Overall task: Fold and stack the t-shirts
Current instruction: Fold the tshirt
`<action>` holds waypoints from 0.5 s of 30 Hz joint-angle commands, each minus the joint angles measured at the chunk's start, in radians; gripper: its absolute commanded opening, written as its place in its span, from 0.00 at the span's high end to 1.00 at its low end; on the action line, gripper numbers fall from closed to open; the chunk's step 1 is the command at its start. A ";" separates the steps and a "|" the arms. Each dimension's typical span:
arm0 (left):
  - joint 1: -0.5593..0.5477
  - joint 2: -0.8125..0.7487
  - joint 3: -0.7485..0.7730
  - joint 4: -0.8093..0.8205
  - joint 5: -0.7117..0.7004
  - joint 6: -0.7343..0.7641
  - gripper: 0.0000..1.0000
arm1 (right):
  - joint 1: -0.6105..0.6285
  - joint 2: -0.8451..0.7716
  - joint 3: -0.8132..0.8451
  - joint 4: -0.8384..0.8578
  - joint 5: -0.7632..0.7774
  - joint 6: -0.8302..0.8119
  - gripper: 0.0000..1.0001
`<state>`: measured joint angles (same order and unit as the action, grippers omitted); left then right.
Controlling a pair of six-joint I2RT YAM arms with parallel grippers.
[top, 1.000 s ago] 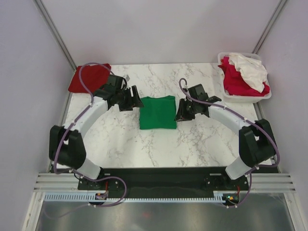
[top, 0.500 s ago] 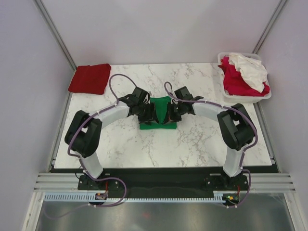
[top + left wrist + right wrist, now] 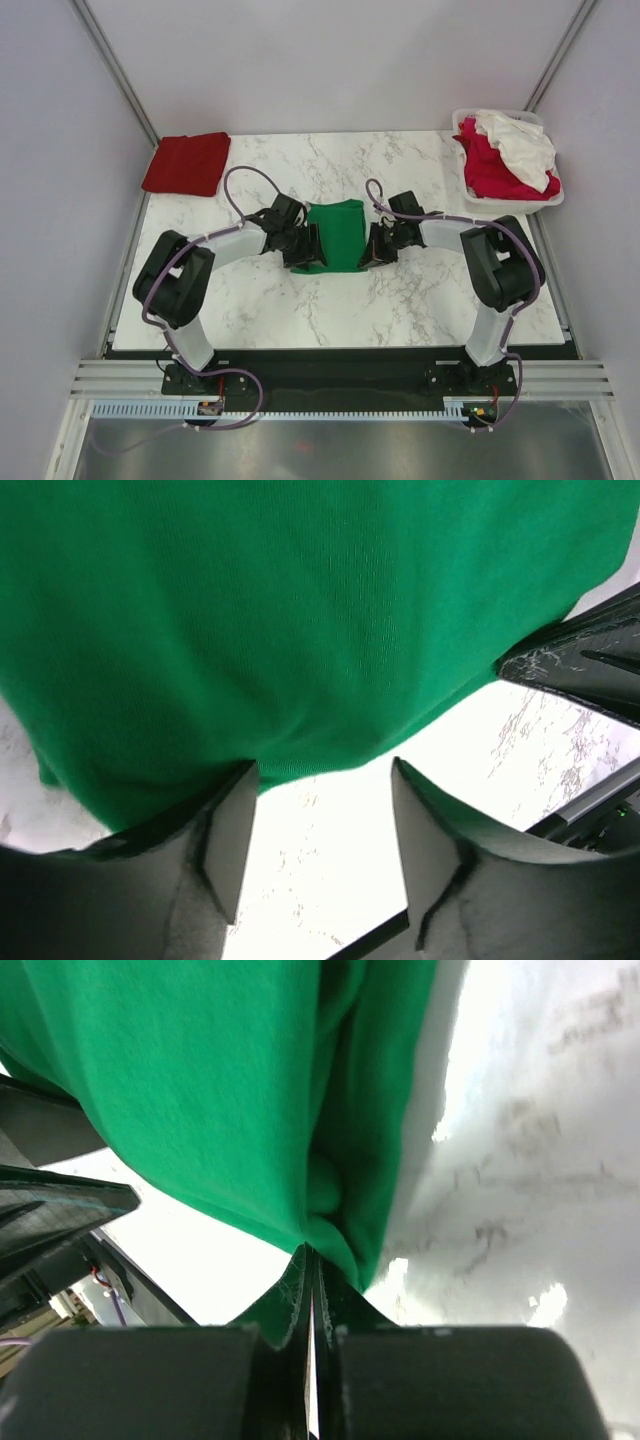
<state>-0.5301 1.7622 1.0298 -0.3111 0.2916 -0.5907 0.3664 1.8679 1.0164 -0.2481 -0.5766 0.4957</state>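
Note:
The bright green t-shirt [image 3: 336,232] lies folded in the middle of the table, and both grippers are at its near corners. My right gripper [image 3: 373,247] [image 3: 308,1252] is shut on the shirt's right edge, and green cloth [image 3: 230,1090] bunches out from its tips. At the left edge my left gripper [image 3: 300,247] [image 3: 320,770] stands open. The cloth's hem [image 3: 300,660] rests across its fingertips [image 3: 238,800], and bare table shows between them. A folded dark red t-shirt [image 3: 187,162] lies at the far left corner.
A white plastic basket [image 3: 512,205] stands at the far right corner and holds a crimson-pink shirt [image 3: 490,170] with a white shirt [image 3: 518,140] on top. Walls close in the table's left, right and far sides. The other arm's black gripper [image 3: 585,665] shows beyond the cloth.
Both arms came down to the shirt's near corners. The right gripper closed on the green cloth. The left gripper narrowed but stays open. The shirt's near edge has shifted slightly.

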 commanded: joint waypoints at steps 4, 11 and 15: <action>0.007 -0.177 0.044 -0.152 -0.052 0.041 0.22 | -0.009 -0.174 -0.022 -0.143 0.124 -0.081 0.60; 0.100 -0.241 0.176 -0.230 -0.092 0.098 0.10 | -0.006 -0.430 -0.048 -0.234 0.334 -0.065 0.26; 0.226 -0.187 0.246 -0.221 -0.089 0.123 0.04 | 0.017 -0.524 -0.202 -0.082 0.328 0.042 0.22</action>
<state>-0.3786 1.5482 1.2182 -0.5159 0.2321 -0.5270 0.3649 1.3834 0.9150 -0.3973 -0.3027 0.4610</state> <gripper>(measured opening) 0.946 0.774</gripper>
